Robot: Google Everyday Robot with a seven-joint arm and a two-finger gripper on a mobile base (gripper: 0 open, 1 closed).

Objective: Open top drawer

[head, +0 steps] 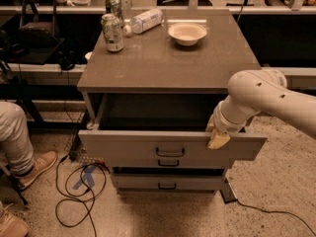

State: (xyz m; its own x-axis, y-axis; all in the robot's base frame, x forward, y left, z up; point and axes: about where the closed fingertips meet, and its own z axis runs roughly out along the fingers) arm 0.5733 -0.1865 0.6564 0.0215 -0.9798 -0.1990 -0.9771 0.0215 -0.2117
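Observation:
The grey cabinet [168, 63] has three drawers. The top drawer [128, 147] is pulled out toward me, and its dark inside shows under the tabletop. Its flat front carries a small black centre handle [170, 152]. My gripper [217, 138], on the white arm [261, 100] coming in from the right, sits at the top edge of the drawer front, right of the handle, with its yellowish tip over the rim. The middle drawer is pushed in, and the bottom drawer is slightly open.
On the cabinet top stand two cans [112, 32], a lying plastic bottle [145, 19] and a white bowl [187, 33]. A person's leg and shoe [19, 147] are at the left. Cables [74, 191] lie on the floor left of the cabinet.

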